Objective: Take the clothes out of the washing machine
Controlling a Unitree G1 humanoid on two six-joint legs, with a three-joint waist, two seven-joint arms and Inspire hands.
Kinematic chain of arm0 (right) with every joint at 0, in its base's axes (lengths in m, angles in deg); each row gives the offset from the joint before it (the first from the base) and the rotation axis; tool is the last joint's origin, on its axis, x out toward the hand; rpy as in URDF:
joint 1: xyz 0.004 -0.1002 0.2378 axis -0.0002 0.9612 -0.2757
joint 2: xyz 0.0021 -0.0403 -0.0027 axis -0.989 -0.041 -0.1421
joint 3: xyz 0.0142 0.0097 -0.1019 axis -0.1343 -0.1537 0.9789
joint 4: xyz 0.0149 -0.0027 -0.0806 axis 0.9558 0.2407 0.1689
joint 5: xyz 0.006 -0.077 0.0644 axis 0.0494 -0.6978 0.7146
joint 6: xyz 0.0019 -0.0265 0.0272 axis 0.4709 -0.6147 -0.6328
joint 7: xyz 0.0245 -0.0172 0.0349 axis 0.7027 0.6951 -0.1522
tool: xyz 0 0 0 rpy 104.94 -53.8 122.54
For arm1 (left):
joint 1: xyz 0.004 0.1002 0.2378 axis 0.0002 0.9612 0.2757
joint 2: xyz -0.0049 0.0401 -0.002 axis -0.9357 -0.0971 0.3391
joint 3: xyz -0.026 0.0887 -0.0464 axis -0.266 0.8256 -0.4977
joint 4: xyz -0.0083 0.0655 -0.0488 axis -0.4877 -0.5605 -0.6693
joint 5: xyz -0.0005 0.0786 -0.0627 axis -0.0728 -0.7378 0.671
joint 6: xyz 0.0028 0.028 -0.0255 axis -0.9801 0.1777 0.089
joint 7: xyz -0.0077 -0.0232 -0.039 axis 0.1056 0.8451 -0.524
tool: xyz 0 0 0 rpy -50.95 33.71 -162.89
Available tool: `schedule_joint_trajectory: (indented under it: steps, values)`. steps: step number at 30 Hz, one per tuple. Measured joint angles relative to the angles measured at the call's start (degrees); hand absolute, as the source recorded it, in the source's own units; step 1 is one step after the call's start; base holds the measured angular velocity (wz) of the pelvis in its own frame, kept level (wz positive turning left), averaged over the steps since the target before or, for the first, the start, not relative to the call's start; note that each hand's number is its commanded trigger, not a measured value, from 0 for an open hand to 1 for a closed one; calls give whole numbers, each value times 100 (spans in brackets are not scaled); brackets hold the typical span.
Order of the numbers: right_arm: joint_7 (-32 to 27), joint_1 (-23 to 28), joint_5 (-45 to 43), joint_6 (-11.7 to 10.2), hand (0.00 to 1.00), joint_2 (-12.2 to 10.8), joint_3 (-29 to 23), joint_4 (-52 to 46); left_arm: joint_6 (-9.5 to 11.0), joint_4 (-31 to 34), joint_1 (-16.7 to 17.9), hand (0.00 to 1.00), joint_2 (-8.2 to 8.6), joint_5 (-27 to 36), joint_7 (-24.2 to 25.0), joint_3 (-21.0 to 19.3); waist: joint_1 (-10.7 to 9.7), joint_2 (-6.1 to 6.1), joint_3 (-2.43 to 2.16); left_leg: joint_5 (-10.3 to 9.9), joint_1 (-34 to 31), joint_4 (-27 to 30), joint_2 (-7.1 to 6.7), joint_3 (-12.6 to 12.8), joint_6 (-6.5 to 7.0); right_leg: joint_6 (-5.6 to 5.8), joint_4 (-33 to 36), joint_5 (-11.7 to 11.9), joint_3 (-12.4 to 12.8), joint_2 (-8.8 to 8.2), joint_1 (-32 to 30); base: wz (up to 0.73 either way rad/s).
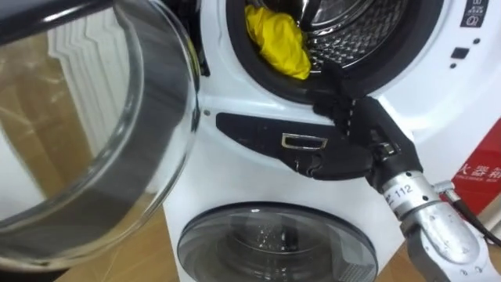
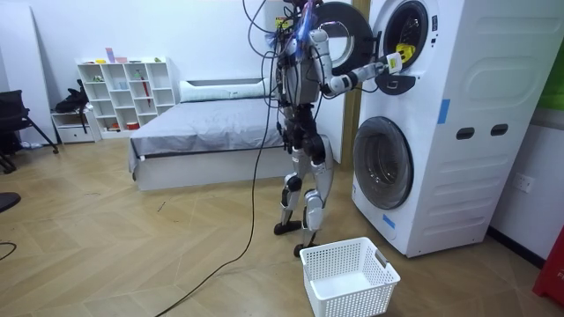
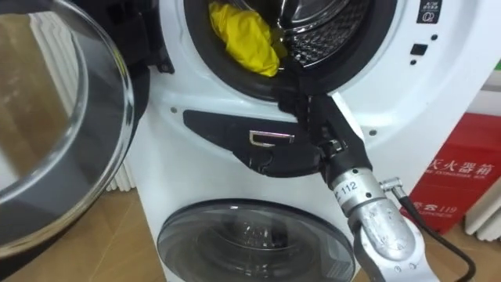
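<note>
Right hand (image 1: 348,113) near yellow cloth (image 1: 278,39); basket (image 2: 352,298) below.

Pale wood-plank floor (image 2: 115,255), plain white wall (image 2: 203,35). Low bed with grey cover (image 2: 203,132) against it. White cubby shelf unit (image 2: 123,92) beside, black chair (image 2: 11,114) at the room view's left edge.

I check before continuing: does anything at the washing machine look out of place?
Only the yellow cloth: it droops at the front rim of the open upper drum. The right hand is near it. Nothing looks spilled or damaged.
</note>
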Motion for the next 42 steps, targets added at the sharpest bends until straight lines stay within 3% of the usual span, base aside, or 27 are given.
schedule_joint_trajectory:
  steps: [5, 11, 13, 15, 22, 25, 34, 42]
  values:
    - [4, -105, -104, 88, 0, 8, -4, -262, 54, 28, -92, 0, 39, -18, 13, -14, -16, -22, -20, 2, -2, -8, 5, 3, -7, -4, 2, -4, -10, 8, -18, -1]
    - [-72, -1132, 34, 62, 0, 19, -233, -554, 106, 22, -23, 0, 35, -75, 5, -65, -150, -136, -62, -2, 106, -7, 9, -8, -12, -6, -55, -5, -44, 19, 111, 1]
    - [-101, -1186, 45, 59, 0, 28, -311, -774, 115, 23, 11, 0, 13, -76, 5, -71, -144, -187, -90, -9, 114, -18, 14, -21, -21, -7, -99, -5, -43, 34, 144, 3]
    - [-160, -1283, 251, 3, 0, 66, -341, -884, 115, 23, 30, 0, 6, -80, 5, -123, -145, -246, -82, -14, 139, -30, 21, -28, -26, -7, -101, -5, -42, 43, 170, 0]
    - [-455, -1297, 371, -10, 0, 177, -341, -988, 123, 24, 53, 0, -15, -79, 1, -171, -142, -219, -51, -35, 149, -59, 26, -86, -34, -6, -120, -5, -51, 52, 199, 0]
    - [-453, -1297, 312, -5, 0, 344, -341, -1146, 113, 26, 49, 0, -12, -78, -3, -177, -145, -223, -55, -34, 92, -59, 23, -98, -35, -10, -183, -3, -59, 61, 184, 4]
    - [-186, -1297, 236, 130, 0, 340, -273, -1343, -13, 39, -18, 0, 33, -114, -17, -176, -108, -246, -72, -35, 104, -70, 28, -96, -37, -9, -198, -3, -38, 74, 179, 0]
    - [-104, -1305, 206, 132, 0, 371, -298, -710, -28, 50, 38, 0, 29, -126, 27, -257, 8, -245, -69, -35, 122, -64, 31, -136, -36, -9, -197, -4, -204, 53, 211, 1]
